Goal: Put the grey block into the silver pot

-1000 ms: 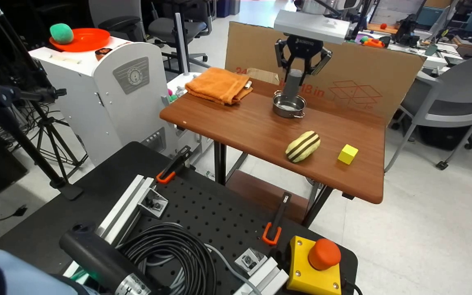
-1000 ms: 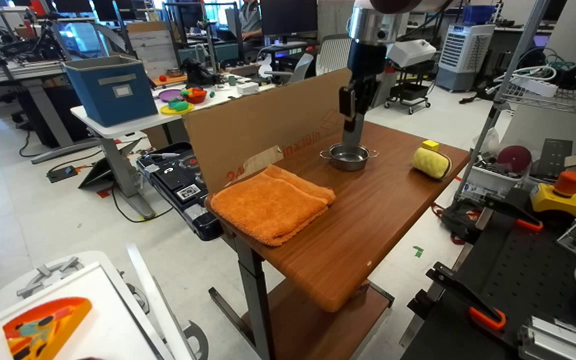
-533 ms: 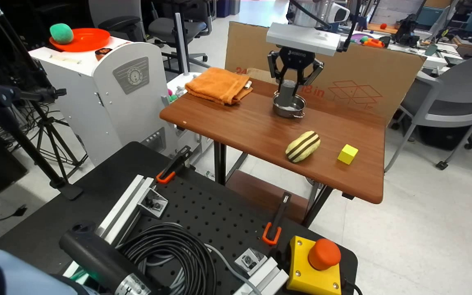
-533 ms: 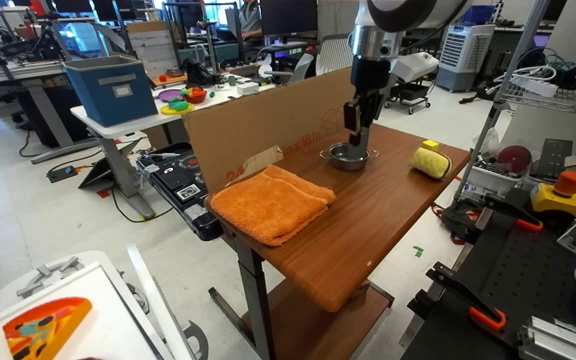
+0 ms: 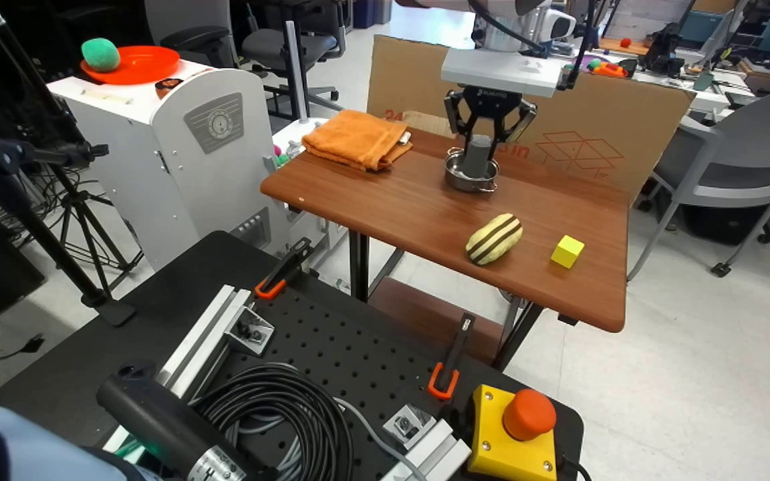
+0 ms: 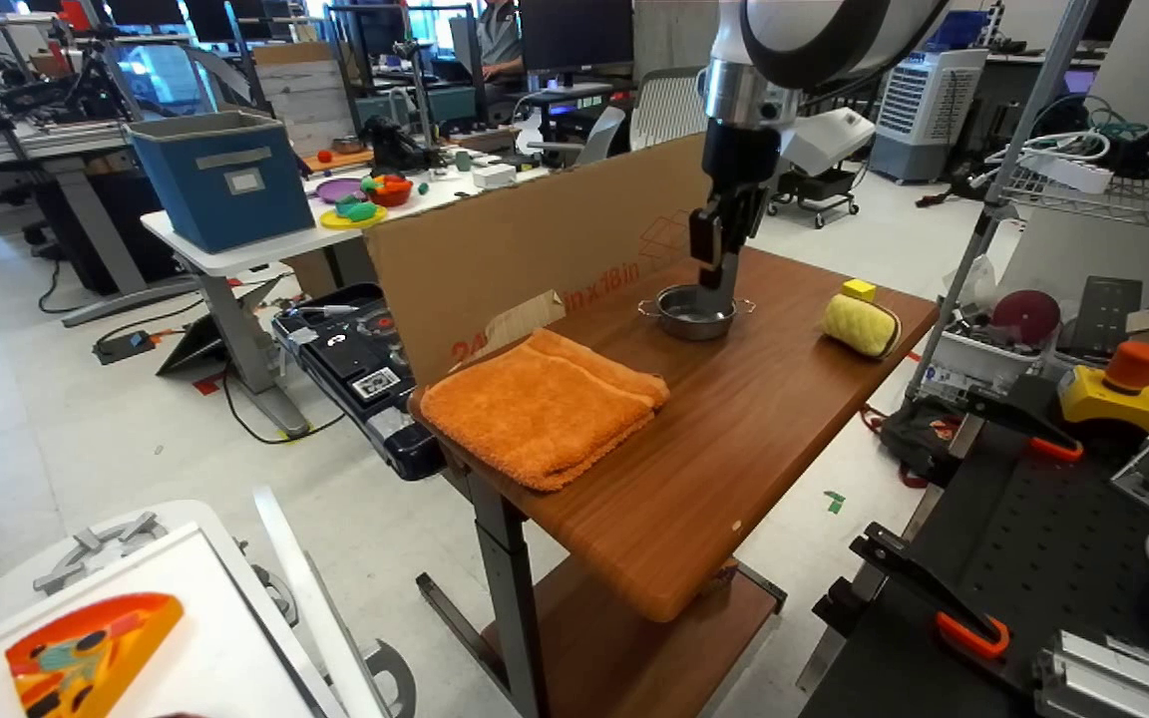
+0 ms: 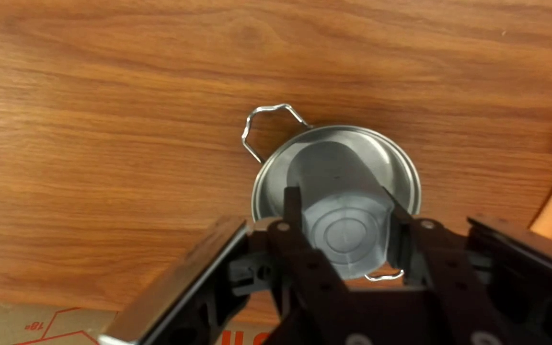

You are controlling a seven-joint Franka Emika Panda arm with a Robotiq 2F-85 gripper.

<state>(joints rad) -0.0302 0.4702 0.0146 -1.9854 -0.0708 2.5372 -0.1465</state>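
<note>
The tool (image 7: 345,211) grips the grey block (image 5: 476,160), its lower end inside the silver pot (image 6: 684,325); whether it touches the bottom cannot be told. Letting go while the tall block leans or hangs could topple it.

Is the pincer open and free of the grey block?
No, in the wrist view the pincer clamps the grey block from both sides.

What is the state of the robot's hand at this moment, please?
Hand: closed, holding the grey block between its fingers.
</note>
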